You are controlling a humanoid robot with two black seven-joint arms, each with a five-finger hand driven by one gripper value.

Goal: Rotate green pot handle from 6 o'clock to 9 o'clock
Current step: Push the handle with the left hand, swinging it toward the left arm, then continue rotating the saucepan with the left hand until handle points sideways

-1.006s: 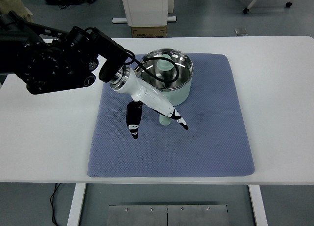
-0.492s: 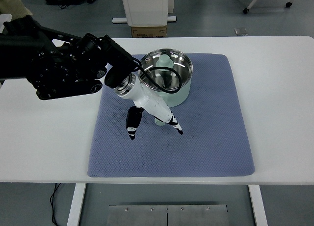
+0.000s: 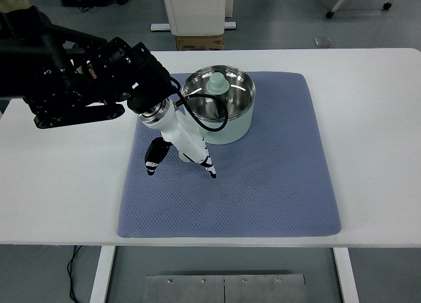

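On the white tabletop I find the blue mat lying as it did a second ago. The green pot has shifted left and slightly away from me on the mat's far-left part, and it has turned with the shift. Its handle now shows only as a short pale stub just below the left hand, pointing about seven to eight o'clock, where it pointed near six before. The left arm, entering from the left edge, has swung the hand leftward across the mat. The fingers hang loosely spread either side of the stub; I cannot tell whether they clamp it or merely push it (the palm hides the contact). I judge the rotation roughly half to two-thirds done, with a further clockwise sweep needed to reach nine. The right arm does not appear.
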